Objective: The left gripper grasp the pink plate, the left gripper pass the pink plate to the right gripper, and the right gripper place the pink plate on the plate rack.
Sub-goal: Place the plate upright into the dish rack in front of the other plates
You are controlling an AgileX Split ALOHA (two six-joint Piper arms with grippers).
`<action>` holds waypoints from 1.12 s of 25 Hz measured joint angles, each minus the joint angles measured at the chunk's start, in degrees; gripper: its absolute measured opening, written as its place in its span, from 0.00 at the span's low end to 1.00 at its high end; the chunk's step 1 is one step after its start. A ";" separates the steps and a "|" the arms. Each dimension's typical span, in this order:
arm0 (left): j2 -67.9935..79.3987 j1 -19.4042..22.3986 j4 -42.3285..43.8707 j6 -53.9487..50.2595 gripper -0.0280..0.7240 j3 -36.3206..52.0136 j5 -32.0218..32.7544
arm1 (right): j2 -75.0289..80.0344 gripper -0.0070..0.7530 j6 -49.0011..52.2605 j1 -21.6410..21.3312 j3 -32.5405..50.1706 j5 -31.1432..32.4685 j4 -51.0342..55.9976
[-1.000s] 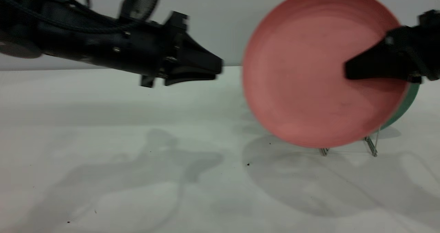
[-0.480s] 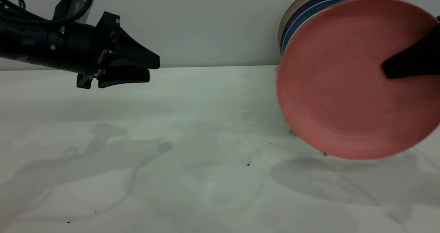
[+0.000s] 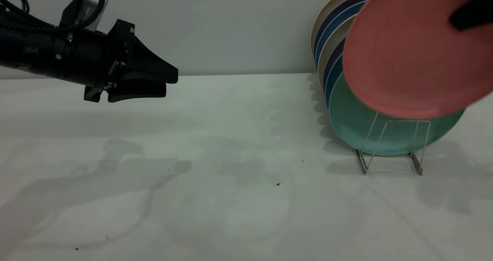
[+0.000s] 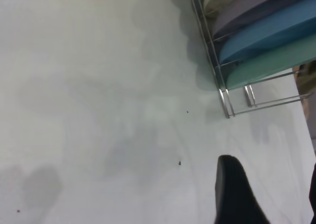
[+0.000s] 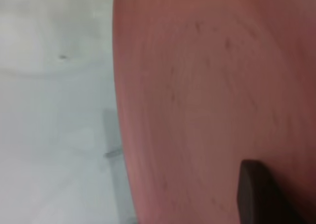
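right gripper [image 3: 470,14] at upper right of the exterior view, only a black finger tip seen, pinching the pink plate [image 3: 412,53] near its upper right edge. in the right wrist view one black finger [image 5: 256,194] lies flat against the plate face [image 5: 207,95]. plate is held in the air, tilted, face toward the camera, above and in front of the plate rack [image 3: 391,145]. its lower edge overlaps the top of the mint-green plate [image 3: 354,126]; cannot tell if they touch.

rack sits on the white table [image 3: 231,195] at the right, thin wire loops on two base rails. front slot holds the mint-green plate upright, behind it a row of blue, purple and cream plates [image 3: 327,34] standing on edge, leaning back toward the wall. the left wrist view shows the same row [image 4: 261,31] in the rack wires [image 4: 232,100], with the front loops bare.

left gripper [image 3: 163,80] is at upper left of the exterior view, well apart from the plate and rack, hovering over the table, pointing right, holding nothing. jaws are well apart at the tips, one above the other, wide gap between. left wrist view shows two black fingers, one cut off at the right edge, over the bare table. a few dark specks [image 3: 277,184] on the table surface, arm shadows across it.
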 joint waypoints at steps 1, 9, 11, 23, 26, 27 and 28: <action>0.00 0.00 0.00 0.00 0.57 0.00 -0.29 | 0.34 0.19 0.00 0.00 -0.68 -0.08 0.00; 0.00 0.00 0.07 0.00 0.57 0.00 -0.65 | 4.06 0.19 0.00 0.00 -4.81 -0.94 -0.68; 0.00 0.00 0.07 -0.07 0.57 0.00 -0.83 | 4.06 0.19 0.00 0.00 -4.82 -0.81 -0.76; 0.00 0.00 0.01 -0.07 0.57 0.00 -2.27 | 8.07 0.19 0.00 0.18 -4.93 -0.85 -0.82; 0.00 0.00 0.01 -0.07 0.57 0.00 -2.47 | 8.14 0.19 0.00 0.63 -4.93 -0.92 -0.82; 0.00 0.00 0.01 -0.07 0.57 0.00 -2.47 | 8.22 0.19 0.00 0.63 -4.93 -0.84 -0.82; 0.00 0.00 0.01 -0.07 0.57 0.00 -2.47 | 8.46 0.19 0.00 0.64 -4.93 -0.60 -0.82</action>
